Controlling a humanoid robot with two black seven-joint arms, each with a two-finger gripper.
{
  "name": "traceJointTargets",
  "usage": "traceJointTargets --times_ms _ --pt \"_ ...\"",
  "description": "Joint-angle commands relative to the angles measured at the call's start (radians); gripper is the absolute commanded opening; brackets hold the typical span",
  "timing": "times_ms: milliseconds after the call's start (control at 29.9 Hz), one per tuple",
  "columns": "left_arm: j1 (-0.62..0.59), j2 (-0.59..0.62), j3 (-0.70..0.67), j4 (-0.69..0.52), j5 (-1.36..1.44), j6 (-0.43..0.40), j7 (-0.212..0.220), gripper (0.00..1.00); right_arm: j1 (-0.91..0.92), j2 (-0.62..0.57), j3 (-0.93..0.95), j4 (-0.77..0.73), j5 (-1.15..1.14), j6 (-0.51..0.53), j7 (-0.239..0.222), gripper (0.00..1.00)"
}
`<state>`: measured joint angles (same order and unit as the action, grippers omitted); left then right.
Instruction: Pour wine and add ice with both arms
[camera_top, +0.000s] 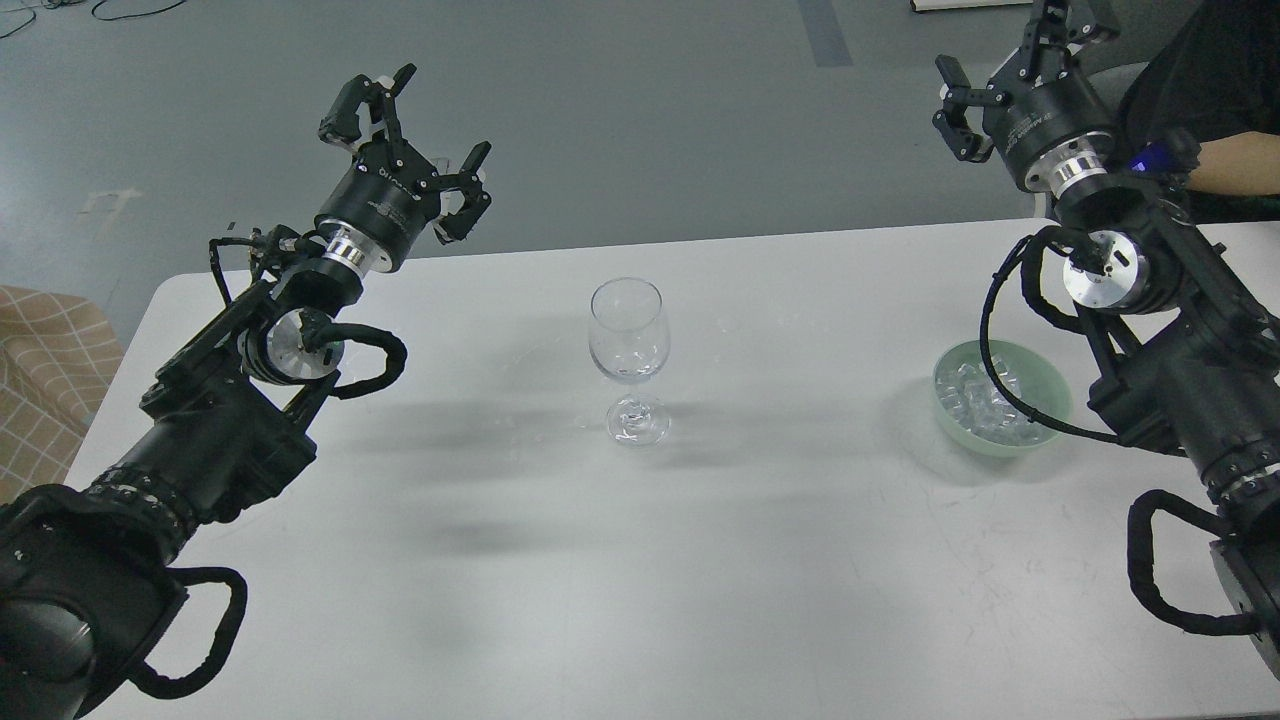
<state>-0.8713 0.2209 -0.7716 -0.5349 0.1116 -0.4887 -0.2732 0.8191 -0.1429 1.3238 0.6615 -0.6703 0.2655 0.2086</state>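
**Both arms raised, glass and ice waiting on the tabletop**

Nearest the camera, the bare white tabletop (620, 600) spreads between the two black arms. Further in, a clear stemmed glass (628, 358) stands upright at the middle, with nothing in its bowl. Well to its right sits a pale green bowl (1000, 398) heaped with ice (985, 395), partly crossed by a black cable. Beyond, the left gripper (408, 140) hovers with jaws spread, holding nothing; the right gripper (1010, 75) is likewise raised, jaws spread and empty.
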Motion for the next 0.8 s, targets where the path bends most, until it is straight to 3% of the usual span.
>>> traceJointTargets --times_ms 0,769 --pt "0.0 0.0 0.0 -0.005 0.0 0.0 -0.001 0.99 -0.001 0.0 0.0 0.0 0.0 0.0 0.0 1.0" --pt "-0.002 -0.005 0.018 0.024 0.005 0.0 0.006 0.99 -0.006 -0.004 0.0 0.001 -0.002 0.001 0.0 1.0"
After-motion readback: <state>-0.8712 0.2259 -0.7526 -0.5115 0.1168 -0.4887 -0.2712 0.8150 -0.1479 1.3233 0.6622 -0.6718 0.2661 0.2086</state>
